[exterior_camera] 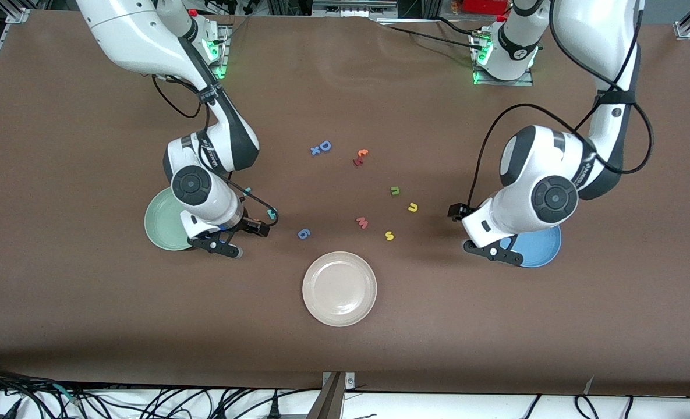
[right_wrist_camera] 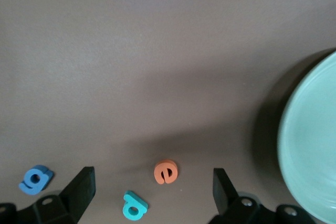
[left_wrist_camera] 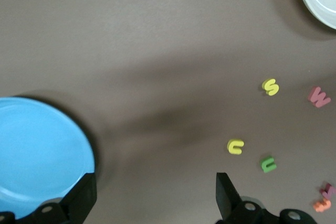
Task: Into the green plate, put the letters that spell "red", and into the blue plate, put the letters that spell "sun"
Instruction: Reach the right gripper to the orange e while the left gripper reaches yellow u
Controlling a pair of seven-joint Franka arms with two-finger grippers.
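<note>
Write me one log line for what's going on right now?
left gripper: open, beside blue plate | right gripper: open, over orange e beside green plate | both plates: no letters seen inside

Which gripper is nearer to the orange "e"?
The right. The open right gripper hangs just over the orange "e", beside the green plate. The open left gripper is by the blue plate, toward the table's left-arm end.

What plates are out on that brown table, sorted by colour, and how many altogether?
green plate: 1
blue plate: 1
beige-white plate: 1
Total: 3 plates
</note>
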